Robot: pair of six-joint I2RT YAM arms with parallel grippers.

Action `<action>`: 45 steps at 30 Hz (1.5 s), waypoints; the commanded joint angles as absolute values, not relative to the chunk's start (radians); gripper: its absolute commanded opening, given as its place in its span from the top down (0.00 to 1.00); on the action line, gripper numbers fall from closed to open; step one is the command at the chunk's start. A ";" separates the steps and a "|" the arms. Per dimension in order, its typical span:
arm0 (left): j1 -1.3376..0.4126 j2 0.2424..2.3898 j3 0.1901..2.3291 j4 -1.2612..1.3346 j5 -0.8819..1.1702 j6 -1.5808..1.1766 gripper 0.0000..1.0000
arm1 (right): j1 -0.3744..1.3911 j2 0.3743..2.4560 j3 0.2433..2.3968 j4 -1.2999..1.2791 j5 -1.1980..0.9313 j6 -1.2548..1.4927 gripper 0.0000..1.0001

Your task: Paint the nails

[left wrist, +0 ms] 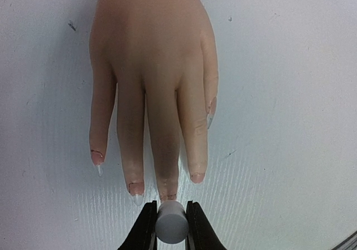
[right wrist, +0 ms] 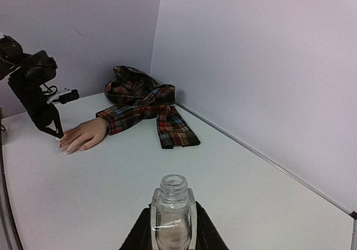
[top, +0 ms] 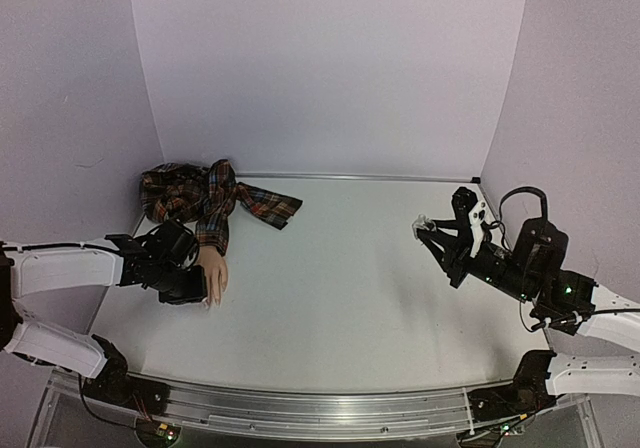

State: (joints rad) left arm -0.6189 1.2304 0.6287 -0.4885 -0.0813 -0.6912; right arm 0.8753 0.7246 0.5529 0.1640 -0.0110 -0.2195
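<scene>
At the left side of the top view, the mannequin hand [top: 213, 268] lies flat on the white table [top: 340, 298], palm down, with its fingers a little apart. Its plaid sleeve [top: 215, 203] is bunched up near the back corner. The nails [left wrist: 136, 190] are pale and point toward the left gripper [left wrist: 170, 206]. That gripper pinches a round white cap [left wrist: 170, 226] tight, just beside the tip of the middle finger [left wrist: 164, 149]. I cannot tell if anything touches the nail. Well apart, at the right side, the right gripper [right wrist: 173, 208] squeezes a clear bottle [right wrist: 173, 191] with an open top.
</scene>
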 commanded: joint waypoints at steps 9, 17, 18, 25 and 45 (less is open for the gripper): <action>-0.633 1.177 0.619 -0.521 -0.081 -0.726 1.00 | 0.870 0.723 0.547 0.209 -0.020 -0.212 1.00; -0.638 1.139 0.692 -0.564 -0.142 -0.683 1.00 | 0.870 0.729 0.548 0.212 -0.023 -0.213 1.00; -0.638 1.169 0.704 -0.563 -0.147 -0.670 1.00 | 0.870 0.728 0.548 0.211 -0.022 -0.212 1.00; -0.638 1.220 0.711 -0.518 -0.172 -0.636 1.00 | 0.869 0.713 0.541 0.210 -0.012 -0.212 1.00; -0.638 1.240 0.703 -0.495 -0.143 -0.630 1.00 | 0.867 0.715 0.541 0.212 -0.020 -0.211 1.00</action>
